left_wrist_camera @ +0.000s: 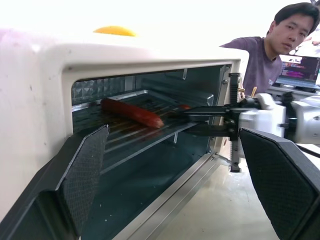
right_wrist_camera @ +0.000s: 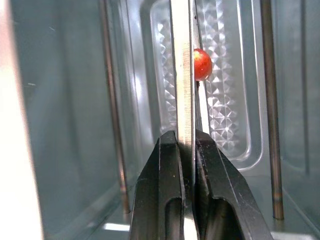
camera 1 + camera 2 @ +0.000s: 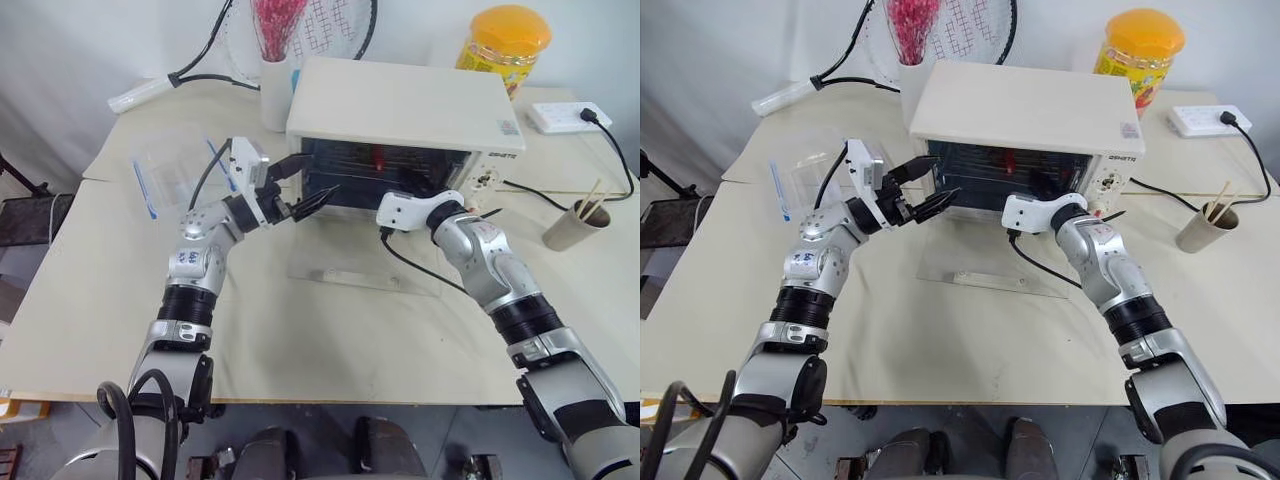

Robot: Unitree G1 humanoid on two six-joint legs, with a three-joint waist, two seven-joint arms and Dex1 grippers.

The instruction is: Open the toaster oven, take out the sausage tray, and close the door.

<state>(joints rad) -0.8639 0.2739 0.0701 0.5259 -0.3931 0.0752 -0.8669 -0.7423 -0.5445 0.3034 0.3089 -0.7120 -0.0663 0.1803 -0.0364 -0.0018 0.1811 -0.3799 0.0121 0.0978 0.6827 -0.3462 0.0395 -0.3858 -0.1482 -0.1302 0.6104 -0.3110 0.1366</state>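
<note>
Two tools were at the toaster oven (image 3: 405, 130) with its door (image 3: 365, 262) flat on the tabletop (image 3: 330, 340): right tool (image 2: 186, 145) pinched the sausage tray (image 1: 150, 127) rim inside, left tool (image 3: 300, 188) gaped wide, and that thin, stiff, greasy-looking metal probably wanted level edge grips.
</note>
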